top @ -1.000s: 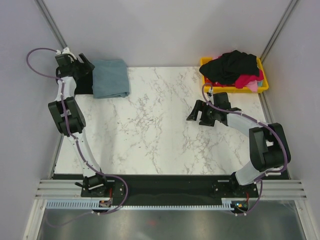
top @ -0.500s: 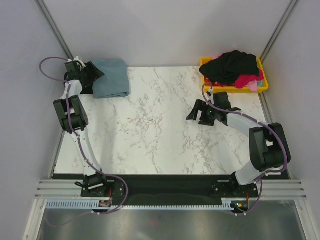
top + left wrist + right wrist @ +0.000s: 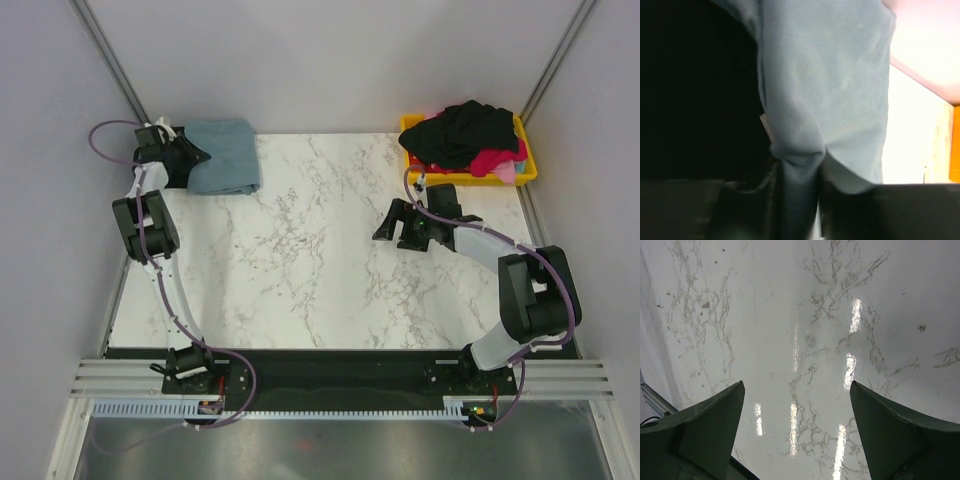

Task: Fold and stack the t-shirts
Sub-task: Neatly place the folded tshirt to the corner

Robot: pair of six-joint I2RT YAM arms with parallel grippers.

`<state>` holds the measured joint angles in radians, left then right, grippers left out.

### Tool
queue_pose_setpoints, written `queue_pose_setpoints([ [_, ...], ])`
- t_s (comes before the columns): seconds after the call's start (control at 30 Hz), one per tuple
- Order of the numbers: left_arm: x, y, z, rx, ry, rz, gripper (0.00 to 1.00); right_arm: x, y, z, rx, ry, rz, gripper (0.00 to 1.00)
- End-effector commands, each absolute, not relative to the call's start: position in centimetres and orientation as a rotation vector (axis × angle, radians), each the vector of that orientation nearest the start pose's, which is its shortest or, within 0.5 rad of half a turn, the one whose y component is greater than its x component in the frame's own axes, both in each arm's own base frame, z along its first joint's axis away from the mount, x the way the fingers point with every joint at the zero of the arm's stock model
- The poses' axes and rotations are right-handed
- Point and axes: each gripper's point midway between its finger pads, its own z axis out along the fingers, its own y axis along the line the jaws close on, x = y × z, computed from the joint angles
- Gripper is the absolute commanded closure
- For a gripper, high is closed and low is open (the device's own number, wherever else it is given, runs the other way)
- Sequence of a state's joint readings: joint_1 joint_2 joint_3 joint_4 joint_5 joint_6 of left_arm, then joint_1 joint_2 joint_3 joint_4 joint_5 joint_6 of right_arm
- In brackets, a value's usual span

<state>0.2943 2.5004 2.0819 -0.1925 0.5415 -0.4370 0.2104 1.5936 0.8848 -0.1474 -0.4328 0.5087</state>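
A folded slate blue-grey t-shirt [image 3: 228,155] lies at the table's far left corner. My left gripper [image 3: 190,158] is at its left edge, and in the left wrist view a fold of that t-shirt [image 3: 830,90] is pinched between the dark jaws of the left gripper [image 3: 800,172]. A black t-shirt [image 3: 465,130] and a pink-red one [image 3: 492,162] are heaped in the yellow bin [image 3: 527,168] at the far right. My right gripper [image 3: 390,222] hovers over bare marble in front of the bin, and in the right wrist view the right gripper [image 3: 797,390] is open and holds nothing.
The white marble table [image 3: 310,260] spreads between the two arms. Grey walls close in the left, right and back sides. A black strip with the arm bases runs along the near edge.
My left gripper has slid in along the blue-grey t-shirt's left edge and closed on a fold of it. The right arm has not moved.
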Motion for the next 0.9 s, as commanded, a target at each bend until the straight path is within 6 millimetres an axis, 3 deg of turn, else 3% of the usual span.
queue_pose_setpoints([
  [0.0,64.9,6.1,12.1,-0.388,2.015,-0.81,0.7,34.8,17.3,7.9,0.137,2.456,0.87,0.05],
  [0.1,65.1,6.2,16.3,-0.358,1.954,-0.804,0.87,34.8,17.3,8.0,0.133,2.451,0.87,0.05],
  [0.33,65.3,6.5,24.8,-0.309,1.828,-0.801,0.91,34.9,17.4,8.2,0.133,2.446,0.875,0.05],
  [0.37,65.2,6.5,24.4,-0.315,1.838,-0.809,0.91,34.9,17.3,8.2,0.135,2.447,0.876,0.05],
  [0.4,65.2,6.5,25.2,-0.32,1.824,-0.825,0.91,34.9,17.4,8.2,0.132,2.446,0.877,0.05],
  [0.6,64.9,7.3,26.0,-0.313,1.81,-0.841,0.94,34.8,17.4,8.4,0.13,2.441,0.88,0.05],
  [0.87,65.5,11.1,24.8,-0.336,1.79,-0.8,0.92,34.8,17.5,8.1,0.132,2.447,0.892,0.05],
])
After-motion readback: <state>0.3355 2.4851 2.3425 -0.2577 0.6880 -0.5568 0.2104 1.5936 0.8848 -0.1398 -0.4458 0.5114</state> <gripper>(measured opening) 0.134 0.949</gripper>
